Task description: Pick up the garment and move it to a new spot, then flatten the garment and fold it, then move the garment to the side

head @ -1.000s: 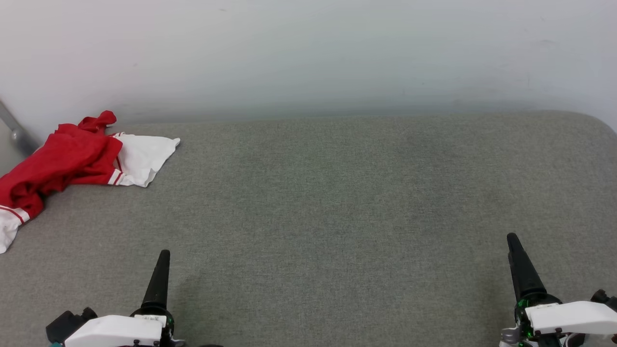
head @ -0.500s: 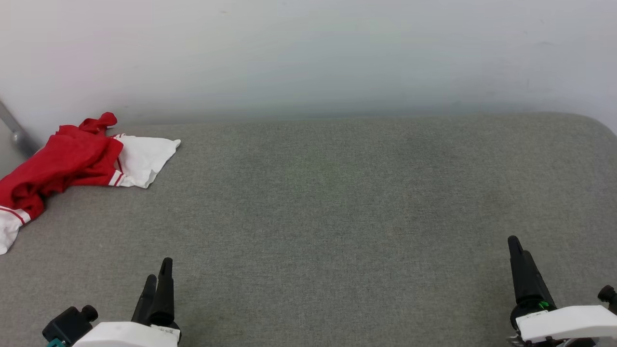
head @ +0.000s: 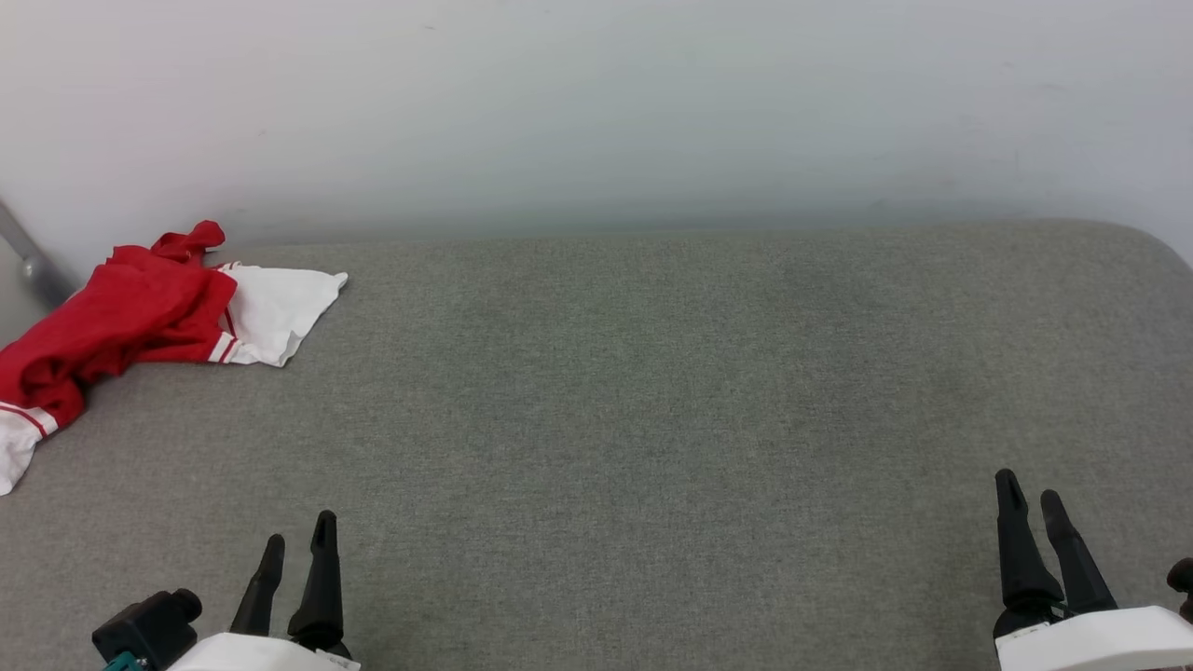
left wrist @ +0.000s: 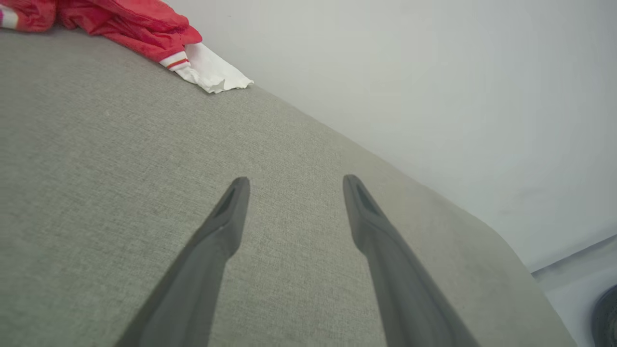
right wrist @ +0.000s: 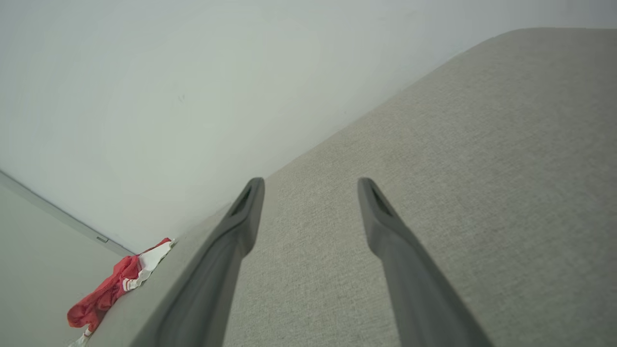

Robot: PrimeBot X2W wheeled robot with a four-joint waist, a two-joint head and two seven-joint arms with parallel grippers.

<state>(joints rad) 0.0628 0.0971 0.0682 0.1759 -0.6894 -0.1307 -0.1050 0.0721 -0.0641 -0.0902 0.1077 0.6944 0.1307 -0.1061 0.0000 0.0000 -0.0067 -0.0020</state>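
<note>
Wide open and empty: left gripper (head: 298,529), right gripper (head: 1028,486). The garment (head: 121,317) lies crumpled on the bench (head: 652,391), well ahead-left of the left gripper. Advised: reach with the left gripper, pinching a raised ridge of cloth, not a flat edge.

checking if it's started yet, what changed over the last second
The left gripper and right gripper both dropped lower in the head view, drawing back toward the robot, and turned so both fingers of each show side by side. Nothing was grasped or let go; both stayed open and empty. The garment stayed crumpled at the far left of the grey cushion.
</note>
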